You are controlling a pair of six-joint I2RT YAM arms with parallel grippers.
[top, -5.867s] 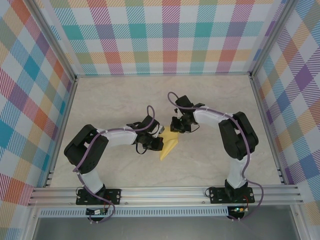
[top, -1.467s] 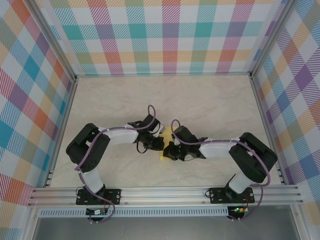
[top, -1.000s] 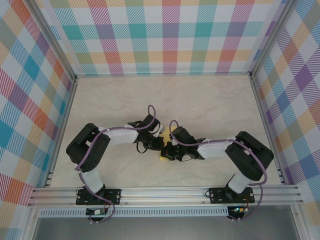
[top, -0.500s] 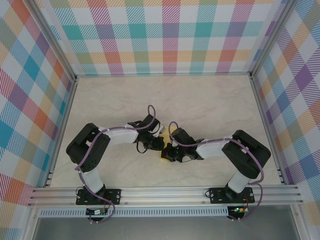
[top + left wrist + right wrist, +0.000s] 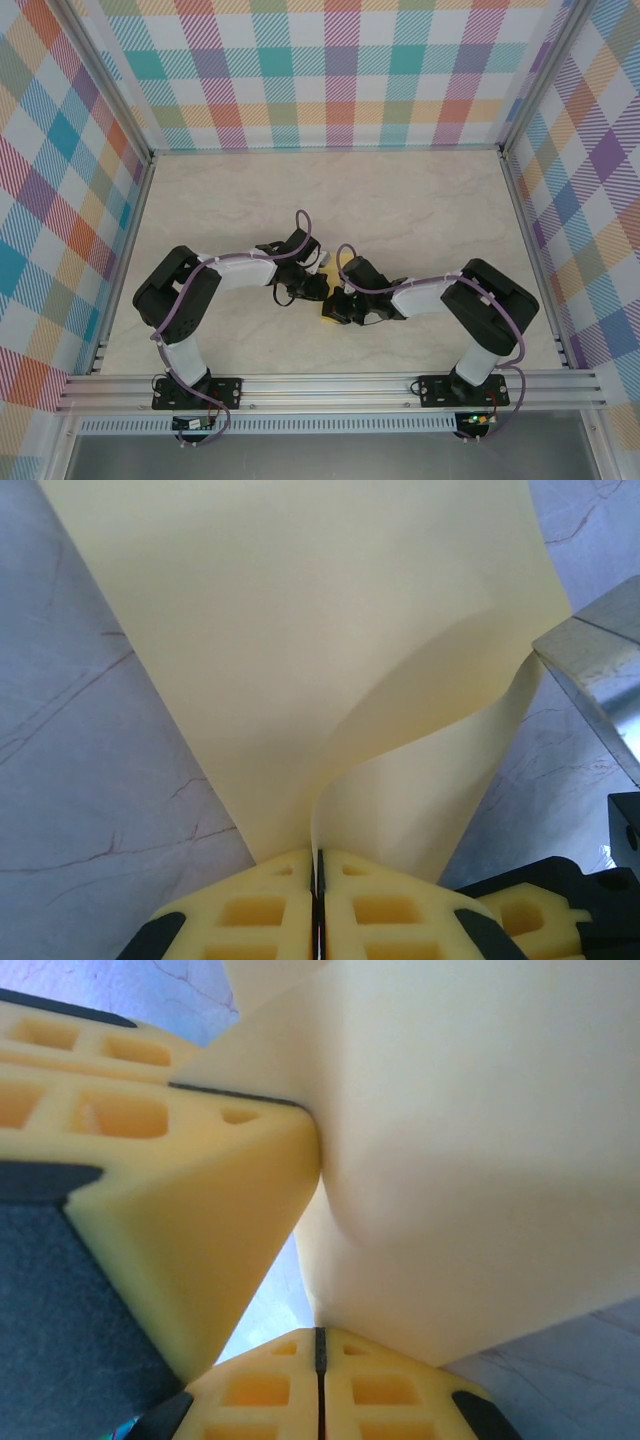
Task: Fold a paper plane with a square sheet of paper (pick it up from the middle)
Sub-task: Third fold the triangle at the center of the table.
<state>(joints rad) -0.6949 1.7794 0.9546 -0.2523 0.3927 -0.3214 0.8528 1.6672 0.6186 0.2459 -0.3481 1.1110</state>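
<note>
Currently, entry one: left claw [image 5: 318,865]. Its yellow foam pads are pressed flat together at 6 o'clock of the left wrist view, clamped on the lower edge of a curled flap of the sheet of paper [image 5: 300,630]. The flap rises from the seam toward 1 o'clock. A flat layer of the same sheet spreads behind it toward 12 o'clock, over the marbled surface [image 5: 80,780].

Entry two: right claw [image 5: 320,1335]. Its pads are likewise closed with no gap, and a fold of the paper [image 5: 470,1160] runs down into their seam. The left claw's foam finger [image 5: 180,1230] touches that fold from 9 o'clock.

Entry three, top view: left claw [image 5: 318,290] and right claw [image 5: 338,305] meet tip to tip, the left at 10 o'clock of the right. The paper [image 5: 327,318] shows as a yellow sliver beneath them, slightly toward 6 o'clock of the surface's [image 5: 420,210] centre. Plaid walls [image 5: 330,70] stand at 9, 12 and 3 o'clock.
</note>
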